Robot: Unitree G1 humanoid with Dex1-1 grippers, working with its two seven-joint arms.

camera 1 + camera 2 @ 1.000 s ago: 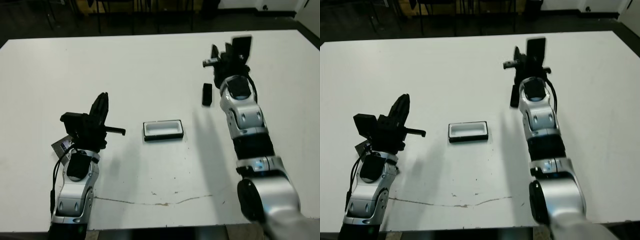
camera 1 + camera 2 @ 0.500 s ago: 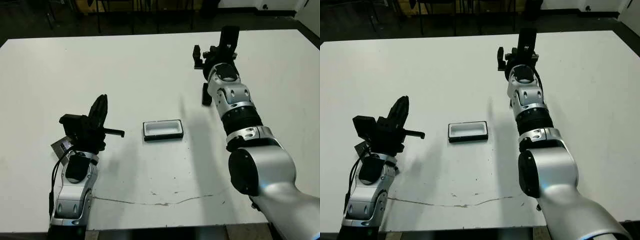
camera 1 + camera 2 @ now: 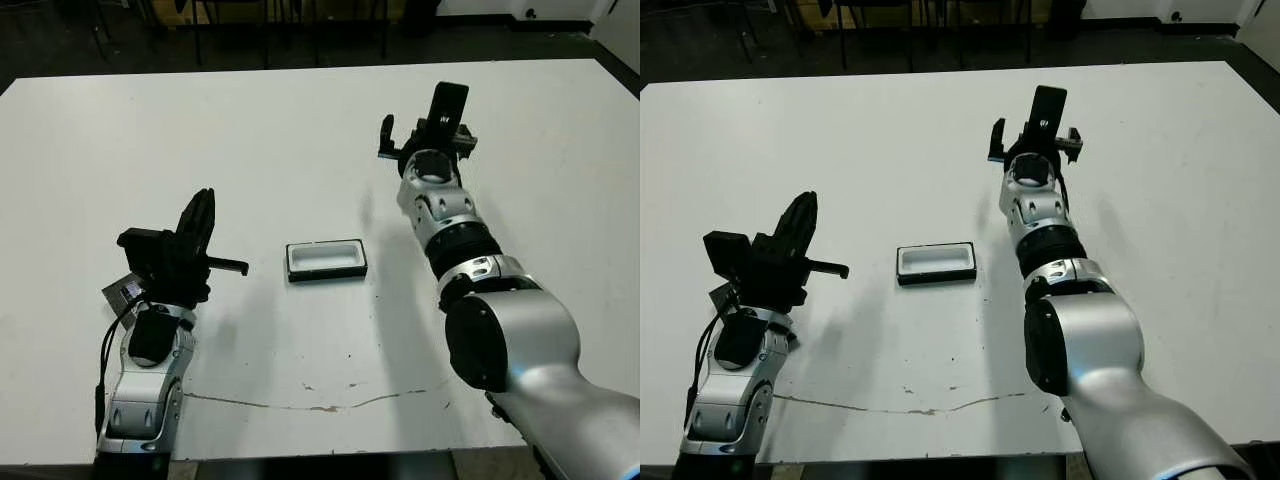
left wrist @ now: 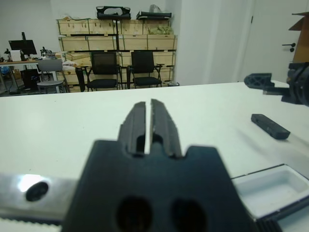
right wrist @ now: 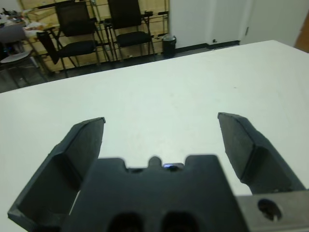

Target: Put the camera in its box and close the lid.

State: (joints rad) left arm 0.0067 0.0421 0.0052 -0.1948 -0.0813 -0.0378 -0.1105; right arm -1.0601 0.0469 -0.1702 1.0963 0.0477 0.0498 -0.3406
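**Camera sits by the right gripper, beyond the box**

Head views: the box (image 3: pixel 326 273) lies open at mid-surface, white lining up. The right gripper (image 3: pixel 418 125) hangs beyond it and to its right. The right arm hides the camera here. The left gripper (image 3: pixel 200 215) is well to the box's left.

Left wrist view: the left gripper's fingers are closed to a thin slit and hold nothing. The camera (image 4: pixel 270 126) lies flat beyond the box (image 4: pixel 260 173), its long axis slanting away. It is just below the right gripper, so the right arm is much nearer.

Right wrist view: the right gripper (image 5: pixel 161 123) is spread wide and empty over bare surface.
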